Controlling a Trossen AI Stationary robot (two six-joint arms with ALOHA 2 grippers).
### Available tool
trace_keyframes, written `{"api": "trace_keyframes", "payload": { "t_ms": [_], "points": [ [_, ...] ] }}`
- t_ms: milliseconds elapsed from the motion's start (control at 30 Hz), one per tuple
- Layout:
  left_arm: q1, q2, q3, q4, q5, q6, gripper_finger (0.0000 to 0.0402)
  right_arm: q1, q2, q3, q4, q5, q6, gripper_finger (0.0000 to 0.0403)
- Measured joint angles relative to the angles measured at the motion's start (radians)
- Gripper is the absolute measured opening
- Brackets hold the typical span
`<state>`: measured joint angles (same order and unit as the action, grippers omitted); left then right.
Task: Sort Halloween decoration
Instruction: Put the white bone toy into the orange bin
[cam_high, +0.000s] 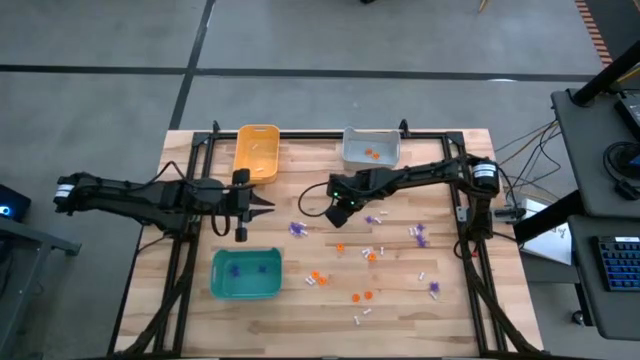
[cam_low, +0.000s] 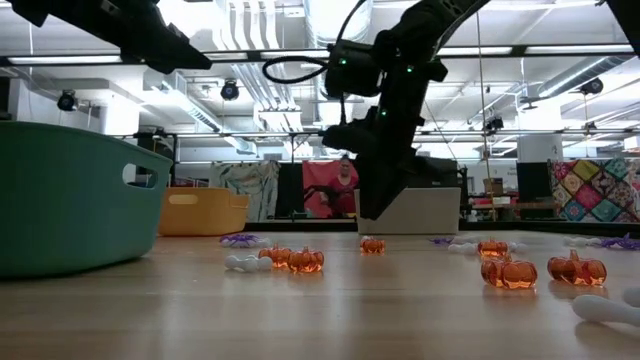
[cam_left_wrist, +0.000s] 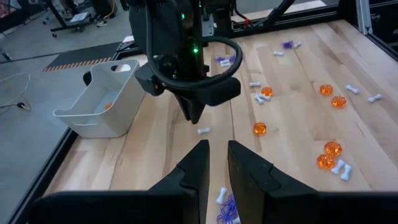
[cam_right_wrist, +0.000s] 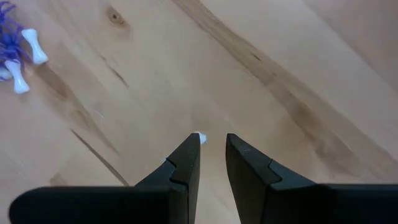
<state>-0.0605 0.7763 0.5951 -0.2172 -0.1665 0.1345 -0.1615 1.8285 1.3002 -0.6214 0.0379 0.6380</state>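
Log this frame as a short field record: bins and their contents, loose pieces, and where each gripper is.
teal bin: holds purple spiky pieces
grey bin: holds orange pieces
orange-yellow bin: contents unclear
table: orange pumpkins, white bones and purple spiders lie loose, mostly centre and right
right gripper: low over table centre, fingers slightly apart, a white piece by one fingertip
left gripper: between orange-yellow and teal bins, fingers slightly apart, empty
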Motion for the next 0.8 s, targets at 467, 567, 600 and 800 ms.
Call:
{"api": "trace_keyframes", "payload": {
  "t_ms": [467,567,600,800],
  "points": [
    [0.0,0.007,-0.002,0.0,-0.008,0.018,0.004,0.047,0.035,0.005,0.006,0.016,0.102,0.0068],
    [0.0,0.007,-0.002,0.0,-0.009,0.018,0.004,0.046,0.035,0.005,0.006,0.039,0.106,0.0068],
    [0.0,0.007,-0.002,0.0,-0.009,0.018,0.004,0.046,0.035,0.005,0.007,0.04,0.107,0.0068],
    [0.0,0.007,-0.002,0.0,-0.009,0.018,0.004,0.05,0.038,0.005,0.021,0.04,0.114,0.0068]
  ]
}}
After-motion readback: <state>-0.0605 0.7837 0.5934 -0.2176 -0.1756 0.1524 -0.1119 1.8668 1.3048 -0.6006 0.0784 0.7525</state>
